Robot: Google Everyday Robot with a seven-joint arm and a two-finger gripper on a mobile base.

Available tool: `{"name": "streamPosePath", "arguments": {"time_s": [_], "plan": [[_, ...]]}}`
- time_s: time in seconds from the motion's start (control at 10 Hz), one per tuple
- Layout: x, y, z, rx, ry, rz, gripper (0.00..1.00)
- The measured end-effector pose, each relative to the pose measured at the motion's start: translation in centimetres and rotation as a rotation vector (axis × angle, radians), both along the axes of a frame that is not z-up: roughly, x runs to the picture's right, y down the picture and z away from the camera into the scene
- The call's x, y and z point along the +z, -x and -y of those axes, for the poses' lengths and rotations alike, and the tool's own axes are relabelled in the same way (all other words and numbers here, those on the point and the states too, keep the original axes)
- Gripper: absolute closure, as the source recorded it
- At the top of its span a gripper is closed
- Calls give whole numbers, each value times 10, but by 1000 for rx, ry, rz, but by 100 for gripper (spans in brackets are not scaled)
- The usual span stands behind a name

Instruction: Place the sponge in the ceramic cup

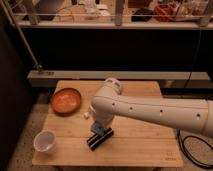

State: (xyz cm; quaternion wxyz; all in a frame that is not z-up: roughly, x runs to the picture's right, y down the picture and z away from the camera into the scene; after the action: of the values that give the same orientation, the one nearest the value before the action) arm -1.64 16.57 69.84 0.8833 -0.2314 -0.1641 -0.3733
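Observation:
The blue-grey sponge (pixel 97 129) hangs at the tip of my gripper (pixel 98 126), which is shut on it just above the table's middle. Directly under it lies a black striped flat block (pixel 100 139). My white arm (pixel 150 111) reaches in from the right and hides most of the gripper. The white ceramic cup (pixel 44 141) stands upright near the table's front left corner, well to the left of the sponge and apart from it.
An orange-red bowl (pixel 66 100) sits at the back left of the wooden table (pixel 145 145). A small white object (pixel 86 115) peeks out left of the arm. A metal rail and dark shelving run behind the table. A black cable (pixel 192 147) lies at the right.

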Motion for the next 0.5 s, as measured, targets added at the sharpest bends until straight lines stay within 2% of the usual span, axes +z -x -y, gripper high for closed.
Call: {"name": "streamPosePath", "arguments": {"time_s": [0.3, 0.5], "plan": [[-5, 18, -3, -35, -23, 18, 97], [-9, 41, -1, -60, -39, 31, 97]]}}
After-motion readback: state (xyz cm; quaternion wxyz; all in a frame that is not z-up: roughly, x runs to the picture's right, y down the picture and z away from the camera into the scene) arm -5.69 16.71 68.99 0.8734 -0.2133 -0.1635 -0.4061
